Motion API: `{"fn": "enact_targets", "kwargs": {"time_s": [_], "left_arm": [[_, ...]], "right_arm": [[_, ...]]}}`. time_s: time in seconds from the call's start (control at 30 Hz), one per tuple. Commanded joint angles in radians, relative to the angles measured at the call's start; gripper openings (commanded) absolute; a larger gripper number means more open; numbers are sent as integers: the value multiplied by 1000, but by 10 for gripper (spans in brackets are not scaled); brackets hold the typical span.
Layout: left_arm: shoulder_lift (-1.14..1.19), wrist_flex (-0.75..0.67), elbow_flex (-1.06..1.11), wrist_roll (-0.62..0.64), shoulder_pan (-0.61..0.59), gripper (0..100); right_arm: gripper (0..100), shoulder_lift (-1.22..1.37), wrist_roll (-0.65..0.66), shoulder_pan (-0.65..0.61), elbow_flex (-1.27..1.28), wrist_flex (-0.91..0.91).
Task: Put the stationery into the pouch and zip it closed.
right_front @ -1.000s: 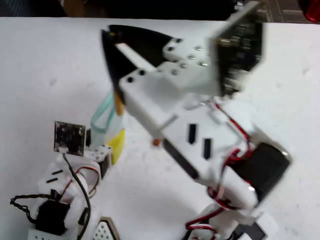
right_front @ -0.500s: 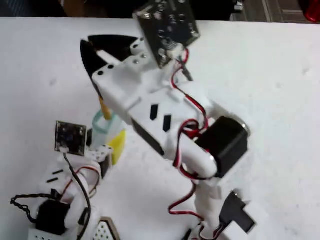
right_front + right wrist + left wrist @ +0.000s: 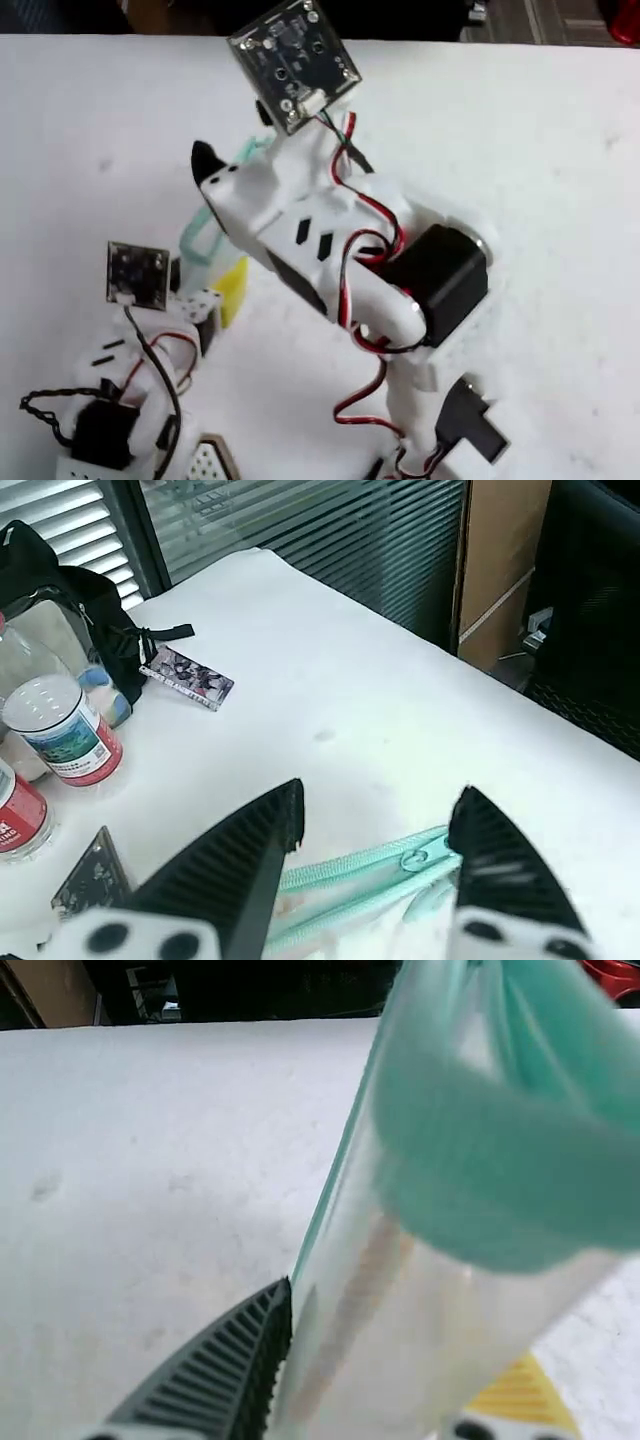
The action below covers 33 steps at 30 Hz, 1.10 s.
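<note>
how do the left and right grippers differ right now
The left gripper is shut on the clear pouch; the right gripper is open, holding nothing. The left gripper grips the pouch's clear body; the right gripper's fingers straddle its teal zipper. Both are at the pouch.

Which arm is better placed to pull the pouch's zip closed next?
Right. The right gripper, open, hovers over the zip pull; the left gripper is clamped on the pouch, steadying it.

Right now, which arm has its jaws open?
The right gripper: its jaws stand apart over the teal zipper, while the left gripper clamps the pouch.
</note>
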Motion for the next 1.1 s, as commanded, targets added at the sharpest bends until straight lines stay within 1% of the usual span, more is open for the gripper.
{"fn": "enact_targets", "kwargs": {"time_s": [0.0,0.1,0.2,0.33,0.43,0.57,0.7,0.97,1.07], "left_arm": [[8,-35,-8,9,-10,245],[8,-35,-8,6,-10,242],[8,-35,-8,6,-10,242],[8,-37,-8,9,-16,241],[8,-52,-2,12,-35,241],[8,-66,0,12,-59,241],[8,-69,6,12,-71,241],[8,-126,57,12,-65,241],[8,-127,57,12,-64,241]], "right_arm": [[239,-35,8,62,-35,13],[239,-31,-8,185,-20,18],[225,-4,-104,340,72,18],[224,70,-210,515,249,18],[224,157,-265,596,411,-16],[222,311,-276,647,605,-186],[222,447,-275,657,660,-328],[221,650,-276,656,658,-423],[182,674,-275,653,658,-455]]}}
